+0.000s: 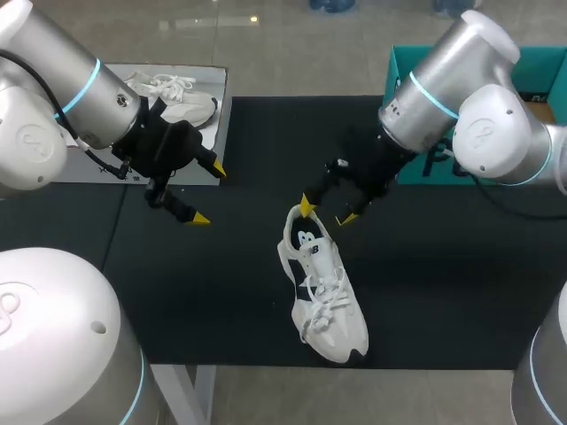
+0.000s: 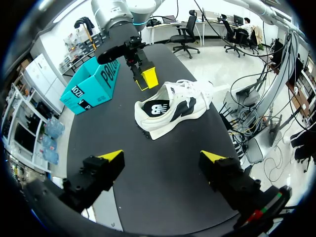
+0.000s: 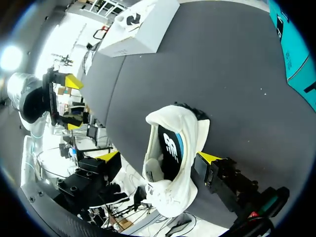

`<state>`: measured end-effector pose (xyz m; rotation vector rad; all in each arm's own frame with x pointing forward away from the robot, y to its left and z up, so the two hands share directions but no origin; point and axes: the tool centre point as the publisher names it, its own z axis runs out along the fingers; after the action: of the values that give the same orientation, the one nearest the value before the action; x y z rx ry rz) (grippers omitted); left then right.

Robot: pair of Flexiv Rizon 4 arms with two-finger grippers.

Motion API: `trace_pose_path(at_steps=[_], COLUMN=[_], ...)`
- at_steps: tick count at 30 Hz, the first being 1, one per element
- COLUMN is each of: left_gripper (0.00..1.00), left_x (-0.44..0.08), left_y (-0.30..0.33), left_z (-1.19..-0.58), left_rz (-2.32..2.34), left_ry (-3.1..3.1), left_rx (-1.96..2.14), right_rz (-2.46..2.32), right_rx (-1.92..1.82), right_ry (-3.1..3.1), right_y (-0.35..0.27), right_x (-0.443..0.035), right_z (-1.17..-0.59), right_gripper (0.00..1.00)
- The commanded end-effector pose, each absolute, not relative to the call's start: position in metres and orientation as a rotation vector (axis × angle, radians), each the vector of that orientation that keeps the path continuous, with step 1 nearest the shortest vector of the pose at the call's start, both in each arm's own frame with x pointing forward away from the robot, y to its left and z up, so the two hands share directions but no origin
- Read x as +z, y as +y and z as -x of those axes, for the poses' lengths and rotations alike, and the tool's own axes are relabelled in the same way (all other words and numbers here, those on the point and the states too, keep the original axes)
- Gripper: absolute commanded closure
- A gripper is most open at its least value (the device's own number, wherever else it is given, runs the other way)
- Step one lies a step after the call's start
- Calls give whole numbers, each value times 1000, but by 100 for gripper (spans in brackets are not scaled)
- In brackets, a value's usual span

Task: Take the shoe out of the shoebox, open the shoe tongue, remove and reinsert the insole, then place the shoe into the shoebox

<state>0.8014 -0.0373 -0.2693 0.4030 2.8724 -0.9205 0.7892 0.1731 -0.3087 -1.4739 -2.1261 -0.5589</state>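
Head view first. Your white sneaker [image 1: 323,297] lay on its sole on the black mat [image 1: 443,283], heel toward the arms, out of the teal shoebox [image 1: 399,75]. Your right arm covered most of that box, so I couldn't see inside it. Your right gripper [image 1: 328,212] hung at the heel with its fingers spread. One yellow tip was right at the heel collar, the other off to the side. Your left gripper [image 1: 208,193] was well apart from the sneaker, spread wide with nothing in it. Behind it sat a white box [image 1: 208,75] with a second white shoe [image 1: 177,96] in it, half hidden by the left arm.

Left wrist view: the left gripper [image 2: 162,156] had only bare mat between its tips. The sneaker [image 2: 173,106] sat well ahead with its dark insole showing. The right gripper [image 2: 143,74] stood over the heel end, and its far finger was hard to make out. The teal shoebox [image 2: 94,84] stood upright beyond.

Right wrist view: the sneaker's [image 3: 173,158] heel sat between the right gripper's [image 3: 159,158] spread fingers. One tip was just beside its side, and I couldn't tell if it touched. The other was clear of it, so no pinch. The toe end was hidden from this angle. The shoebox [image 3: 296,54] was cut off at the edge.
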Motion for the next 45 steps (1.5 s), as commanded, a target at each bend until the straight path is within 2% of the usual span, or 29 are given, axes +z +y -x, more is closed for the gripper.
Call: trace_pose_path(at_steps=[1,7,14,15,17,45], left_gripper=[0,0,0,0,0,0], left_x=[-269,-269,-269,-269,-269,-269], left_y=[-38,-38,-38,-38,-38,-38], left_z=[-802,-802,-802,-802,-802,-802], left_rz=[-404,-404,-404,-404,-404,-404], left_ry=[2875,2875,2875,2875,2875,2875], left_rx=[-917,-917,-917,-917,-917,-917], right_rz=[1526,1670,1675,1668,1666,1826], right_rx=[-493,-287,-183,-179,-180,-102], right_ry=[-2154,-2198,-2247,-2255,-2257,-2300], right_y=[172,181,199,202,204,204], right_x=[-296,-282,-294,-297,-301,-363], right_z=[-790,-788,-791,-791,-791,-773], right_gripper=[0,0,0,19,100,100])
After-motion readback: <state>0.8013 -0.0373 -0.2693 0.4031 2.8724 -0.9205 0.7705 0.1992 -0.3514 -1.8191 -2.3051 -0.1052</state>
